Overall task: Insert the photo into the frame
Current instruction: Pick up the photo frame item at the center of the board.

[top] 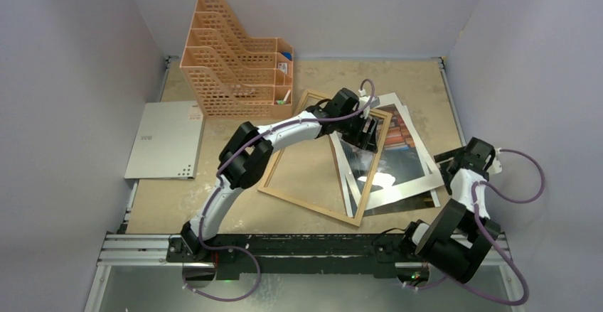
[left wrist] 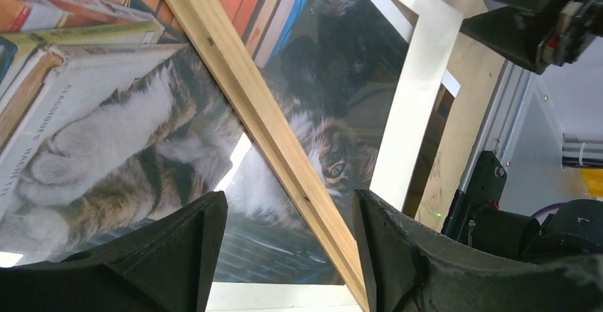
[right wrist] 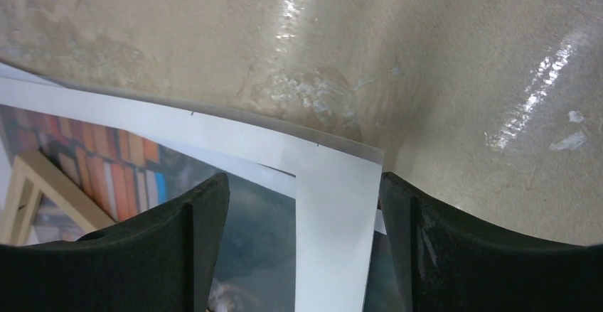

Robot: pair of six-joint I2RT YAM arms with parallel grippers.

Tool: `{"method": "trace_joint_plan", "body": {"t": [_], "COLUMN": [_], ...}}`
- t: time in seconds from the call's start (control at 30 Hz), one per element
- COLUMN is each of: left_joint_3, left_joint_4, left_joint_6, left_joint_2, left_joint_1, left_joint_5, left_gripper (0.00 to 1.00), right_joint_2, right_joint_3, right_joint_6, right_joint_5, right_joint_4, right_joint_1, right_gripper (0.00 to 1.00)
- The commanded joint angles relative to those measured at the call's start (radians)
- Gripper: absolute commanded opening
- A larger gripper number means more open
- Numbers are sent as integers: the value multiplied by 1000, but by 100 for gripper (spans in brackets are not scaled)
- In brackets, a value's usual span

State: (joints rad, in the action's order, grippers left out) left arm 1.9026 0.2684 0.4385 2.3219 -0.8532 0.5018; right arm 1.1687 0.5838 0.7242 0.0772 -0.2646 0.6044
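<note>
Now we judge this the lining-up step: left pincer spread astride the frame rail, right pincer spread over a corner of the photo, which lies askew beneath both. Next, pinch that corner and slide it square.

Frame overlaps the photo — left claw over its right rail.
</note>
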Motion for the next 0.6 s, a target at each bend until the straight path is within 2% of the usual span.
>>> {"method": "trace_joint_plan", "body": {"t": [0.0,0.13,0.43,0.57], "left_joint_3": [42,42,15,-8], "left_joint_4": [-43,-43,56,85], "left_joint_6": [46,46,25,31], "left_joint_2": [9,25,27,19], "left_joint_1": [-6,-9,-7,-7], "left_joint_5": [31,14,-278,-397], "left_gripper": [67,67,67,66], "right_joint_2": [-67,-87,-99,-109], "right_joint_3": [-14,-25,-108,-136], "right_joint_6": [-21,-32,-40,-35], "right_joint_5": [-74,-133,-304,-325], "right_joint_4": [61,94,222,244], "right_joint_1": [3,3,3,3], "right_gripper": [79,78,79,78]}}
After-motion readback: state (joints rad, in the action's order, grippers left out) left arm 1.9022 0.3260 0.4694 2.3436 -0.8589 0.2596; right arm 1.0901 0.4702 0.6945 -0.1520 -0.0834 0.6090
